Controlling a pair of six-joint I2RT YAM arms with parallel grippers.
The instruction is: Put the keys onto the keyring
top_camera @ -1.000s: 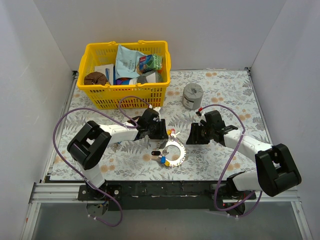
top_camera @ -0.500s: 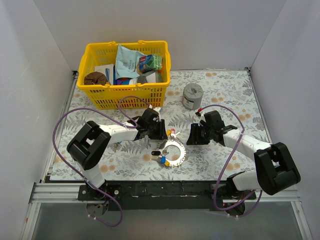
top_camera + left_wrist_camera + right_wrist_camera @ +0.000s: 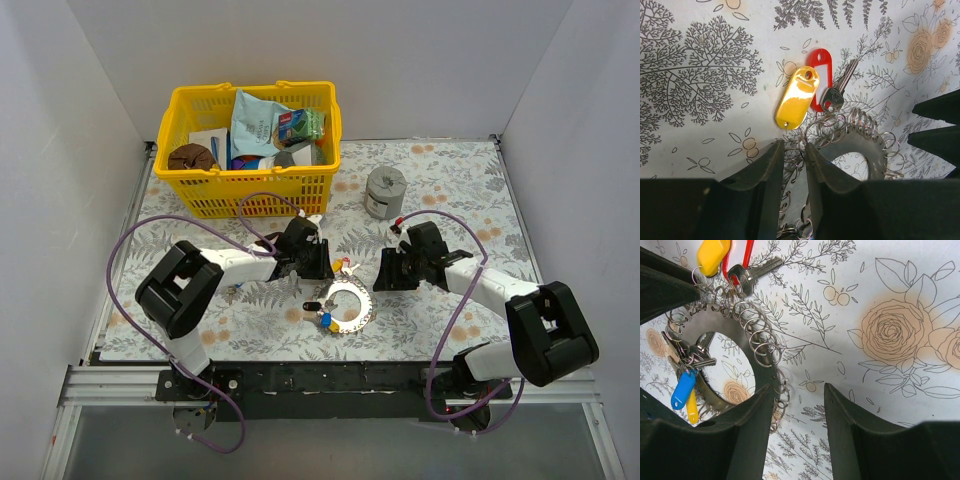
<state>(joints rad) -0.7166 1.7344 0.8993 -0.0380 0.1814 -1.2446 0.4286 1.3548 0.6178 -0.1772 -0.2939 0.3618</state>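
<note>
The keyring (image 3: 350, 303) is a flat silver ring lying on the floral mat, its rim strung with small split rings. Blue and yellow tagged keys (image 3: 325, 320) and a black one (image 3: 312, 306) hang at its left. A yellow tag (image 3: 797, 97), a red tag (image 3: 821, 80) and a silver key (image 3: 836, 94) lie at its far edge. My left gripper (image 3: 795, 150) is nearly closed on the split rings at the keyring's rim (image 3: 860, 150). My right gripper (image 3: 799, 390) is open, one finger over the keyring's right rim (image 3: 761, 371), the other over bare mat. The blue tag (image 3: 682, 388) lies at the ring's left rim.
A yellow basket (image 3: 250, 190) full of packets stands at the back left. A squat grey metal cylinder (image 3: 384, 190) stands behind the right gripper. Purple cables loop beside both arms. White walls close in the left, right and back.
My right gripper has stayed in place beside the keyring. The left gripper and the keyring have not moved.
</note>
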